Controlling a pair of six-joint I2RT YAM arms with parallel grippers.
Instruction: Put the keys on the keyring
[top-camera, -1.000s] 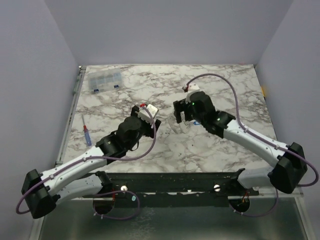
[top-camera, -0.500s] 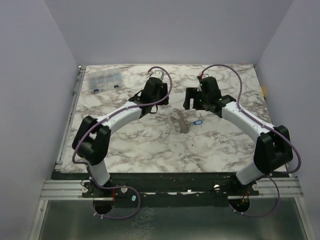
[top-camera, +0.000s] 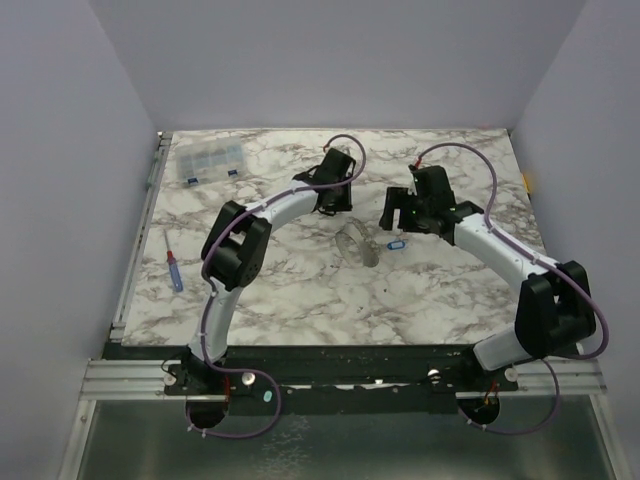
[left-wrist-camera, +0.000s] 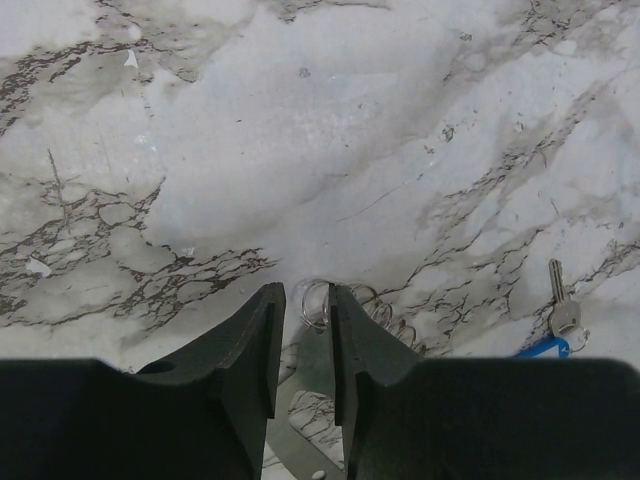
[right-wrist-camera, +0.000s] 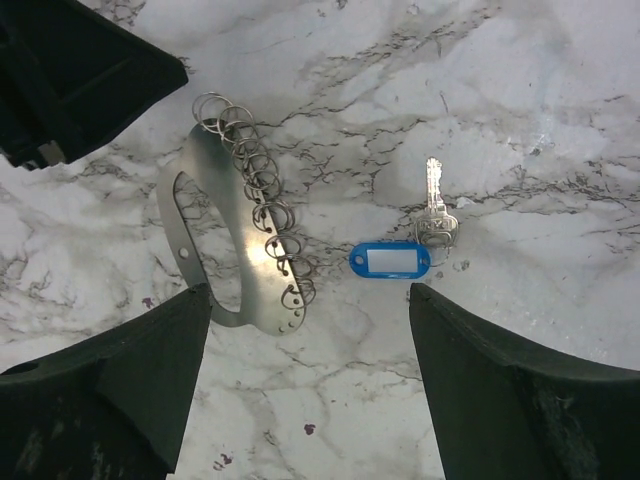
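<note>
Left pincer (left-wrist-camera: 304, 300) nearly closed, narrow gap, grips nothing, tips over end of keyring (right-wrist-camera: 255, 270) lying flat on table (right-wrist-camera: 540, 90). Right pincer (right-wrist-camera: 310, 390) spread wide, empty, above key (right-wrist-camera: 433, 205) with blue tag (right-wrist-camera: 390, 261), just beside keyring

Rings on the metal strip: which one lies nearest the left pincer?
The end ring, farthest from the blue tag; it alone shows in the gap between the left pincer's tips.

Robot lab cell: marble-topped table (top-camera: 430, 295) boxed by plain walls (top-camera: 330, 60).
</note>
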